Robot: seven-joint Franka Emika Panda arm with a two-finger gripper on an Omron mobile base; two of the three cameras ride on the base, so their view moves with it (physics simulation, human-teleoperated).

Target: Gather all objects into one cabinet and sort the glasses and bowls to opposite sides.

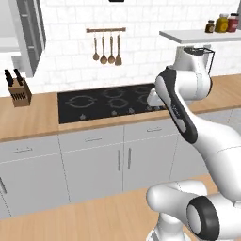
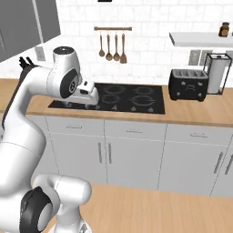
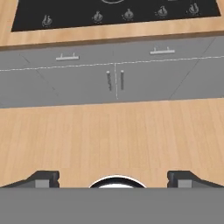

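Observation:
My gripper point(image 3: 113, 177) is open, its two dark fingertips point(image 3: 43, 178) standing far apart with nothing between them. It looks down at the wooden floor and the grey base cabinet doors. In the right base view the hand point(image 2: 86, 93) hangs over the front edge of the cooktop. The grey wall cabinet point(image 1: 29, 34) is at the upper left, with its tall door and long bar handle, and a white shelf board point(image 1: 7, 44) shows beside it. The same cabinet point(image 2: 27, 22) is at the top left of the right base view. The glasses and bowls are out of view.
A black cooktop point(image 1: 110, 101) is set in the wooden counter. A knife block point(image 1: 19, 90) stands to its left and wooden utensils point(image 1: 106, 47) hang on the wall. A wall shelf point(image 1: 202, 35) carries jars. A toaster point(image 2: 188, 84) and paper towel holder point(image 2: 218, 73) stand on the right.

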